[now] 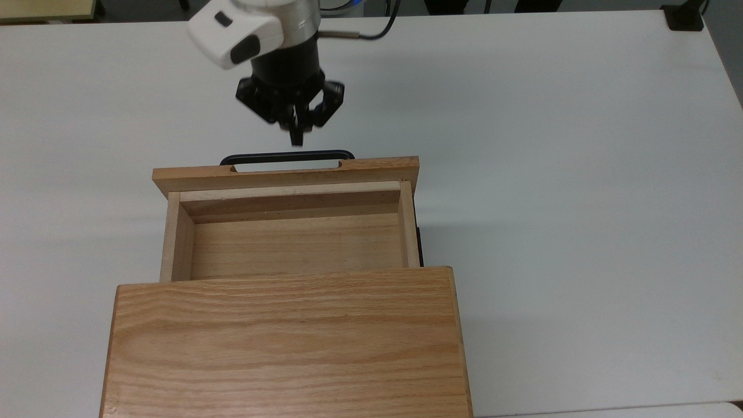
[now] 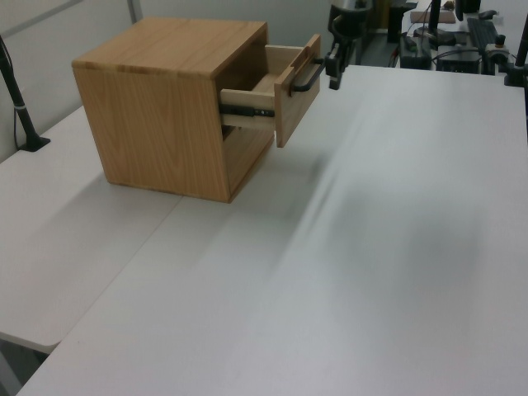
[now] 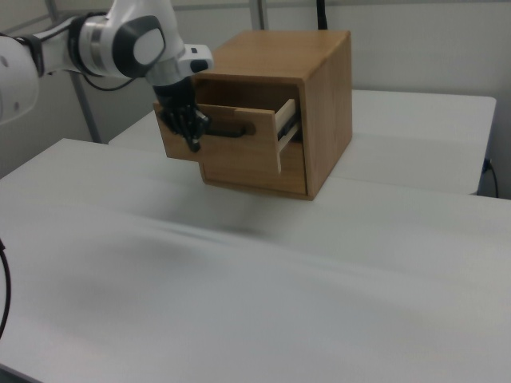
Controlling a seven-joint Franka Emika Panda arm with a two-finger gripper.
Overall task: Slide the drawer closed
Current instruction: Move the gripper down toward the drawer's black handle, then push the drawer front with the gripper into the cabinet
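Note:
The drawer (image 1: 293, 247) stands pulled well out of the oak cabinet (image 1: 284, 342), and its tray is empty. Its wide front panel (image 1: 278, 173) carries a thin black bar handle (image 1: 287, 156). My gripper (image 1: 296, 140) is shut with nothing in it and hangs just in front of the handle's middle, a small gap away in the top view. In the left view the gripper (image 2: 334, 77) sits right beside the handle (image 2: 307, 78). In the right view the gripper (image 3: 194, 142) is at the left end of the handle (image 3: 233, 130) on the drawer (image 3: 235, 152).
The cabinet rests on a white table (image 1: 551, 174) with wide bare room on the top view's right and left. A black clamp (image 1: 684, 17) sits at the table's far corner. A black post (image 2: 21, 103) stands at the left view's left edge.

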